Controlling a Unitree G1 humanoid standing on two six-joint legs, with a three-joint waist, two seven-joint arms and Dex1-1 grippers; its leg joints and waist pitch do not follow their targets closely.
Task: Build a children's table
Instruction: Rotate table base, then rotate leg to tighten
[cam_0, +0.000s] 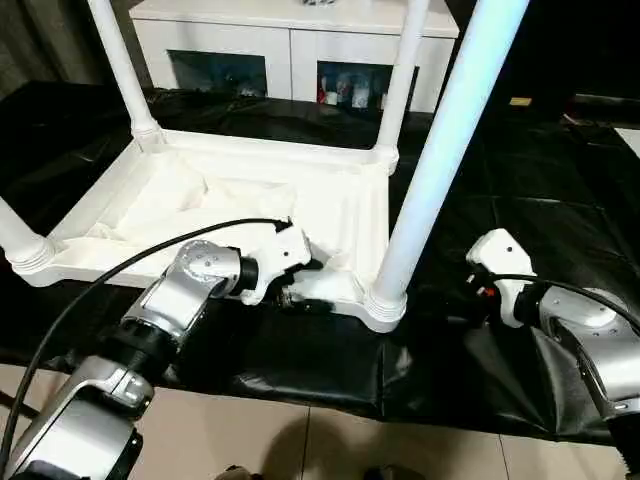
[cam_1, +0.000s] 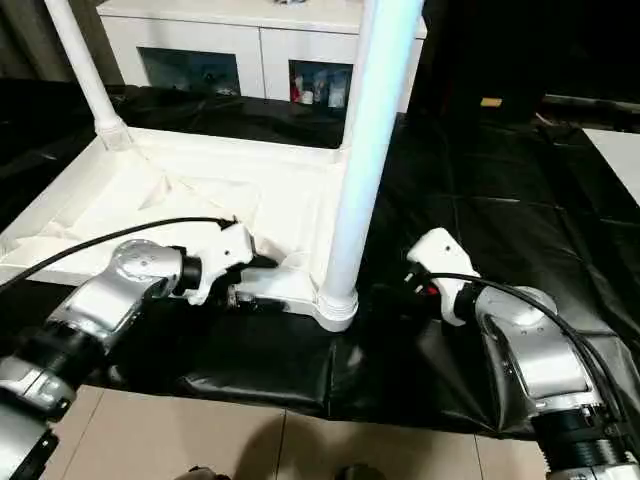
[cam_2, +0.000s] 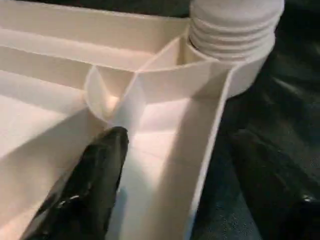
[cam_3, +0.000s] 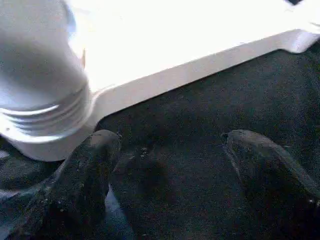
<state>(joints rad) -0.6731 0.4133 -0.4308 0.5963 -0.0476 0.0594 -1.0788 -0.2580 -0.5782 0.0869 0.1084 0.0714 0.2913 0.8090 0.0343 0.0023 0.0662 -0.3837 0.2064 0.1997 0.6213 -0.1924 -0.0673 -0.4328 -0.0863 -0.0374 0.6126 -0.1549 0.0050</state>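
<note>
Silver forearms frame an upside-down tabletop on the black-covered worktop, legs up for fitting. Left gripper, jaws apart, straddles its near rim – likely steadying it; right gripper waits open beside the near leg – empty

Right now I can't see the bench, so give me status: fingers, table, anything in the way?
Left gripper straddling tabletop rim, fingers spread. Right gripper open over black sheet, beside near leg. Four legs upright in sockets. No obstruction seen.
</note>
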